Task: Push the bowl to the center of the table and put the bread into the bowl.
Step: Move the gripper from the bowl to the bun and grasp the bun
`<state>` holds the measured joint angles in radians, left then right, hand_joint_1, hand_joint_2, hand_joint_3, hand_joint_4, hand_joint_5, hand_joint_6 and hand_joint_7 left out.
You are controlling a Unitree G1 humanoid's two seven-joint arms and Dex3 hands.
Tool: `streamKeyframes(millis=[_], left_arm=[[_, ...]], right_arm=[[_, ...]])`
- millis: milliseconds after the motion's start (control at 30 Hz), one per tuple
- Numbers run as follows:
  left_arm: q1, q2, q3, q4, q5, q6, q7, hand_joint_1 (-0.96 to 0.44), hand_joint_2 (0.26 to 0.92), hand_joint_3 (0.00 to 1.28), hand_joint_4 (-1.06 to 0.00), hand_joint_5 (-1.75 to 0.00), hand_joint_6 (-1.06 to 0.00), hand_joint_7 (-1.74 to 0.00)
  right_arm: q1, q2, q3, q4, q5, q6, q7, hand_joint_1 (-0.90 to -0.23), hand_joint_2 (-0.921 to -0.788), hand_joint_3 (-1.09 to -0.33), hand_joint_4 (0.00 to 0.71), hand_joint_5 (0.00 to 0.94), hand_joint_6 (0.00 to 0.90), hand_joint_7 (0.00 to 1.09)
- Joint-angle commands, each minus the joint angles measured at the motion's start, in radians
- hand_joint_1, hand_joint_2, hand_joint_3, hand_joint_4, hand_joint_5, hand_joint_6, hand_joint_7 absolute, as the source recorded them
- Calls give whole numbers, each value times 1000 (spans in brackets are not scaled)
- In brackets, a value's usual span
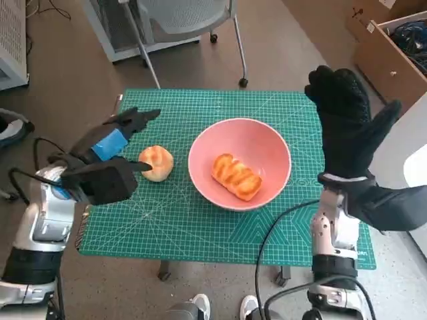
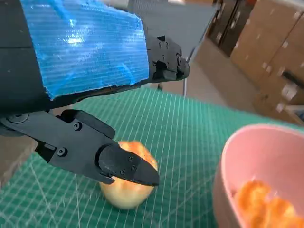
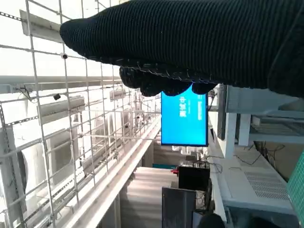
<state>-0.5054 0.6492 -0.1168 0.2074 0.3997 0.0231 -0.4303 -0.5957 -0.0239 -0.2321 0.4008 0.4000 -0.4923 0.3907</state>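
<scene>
A pink bowl (image 1: 257, 137) stands near the middle of the green mat (image 1: 200, 233), with a long golden bread (image 1: 236, 177) lying inside it. A round bread roll (image 1: 156, 163) sits on the mat just left of the bowl. My left hand (image 1: 110, 143) is well above the table near the roll with its fingers spread. In the left wrist view one black finger (image 2: 128, 168) shows in front of the roll (image 2: 126, 197), while the others reach above it, apart from it. The bowl (image 2: 256, 152) and long bread (image 2: 259, 202) show there too. My right hand (image 1: 347, 127) is raised right of the bowl, spread and holding nothing.
An office chair (image 1: 187, 20) stands behind the table and a cardboard box (image 1: 393, 57) at the back right. A person's feet (image 1: 197, 308) show below the table's front edge. The right wrist view shows only the glove (image 3: 190, 42) and the room beyond.
</scene>
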Motion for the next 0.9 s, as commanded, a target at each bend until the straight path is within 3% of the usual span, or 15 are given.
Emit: streamKeyframes(millis=[33,267,900], left_arm=[[-43,-17,-37,60,16,6,-10,-327,837,0,-68,0,-213,-89],[-102,-46,-99,186,43,39,-39,-271,829,0,-53,0,-213,-63],[-232,-140,-270,505,167,47,-19,-222,813,0,-47,-3,-225,-27]], right_arm=[[17,-1,-2,-1,17,17,7,-492,-921,-592,363,0,139,546],[21,-7,-7,-4,8,5,5,-496,-921,-593,362,0,139,546],[25,-2,-14,-7,4,-3,-7,-497,-921,-594,368,3,142,551]])
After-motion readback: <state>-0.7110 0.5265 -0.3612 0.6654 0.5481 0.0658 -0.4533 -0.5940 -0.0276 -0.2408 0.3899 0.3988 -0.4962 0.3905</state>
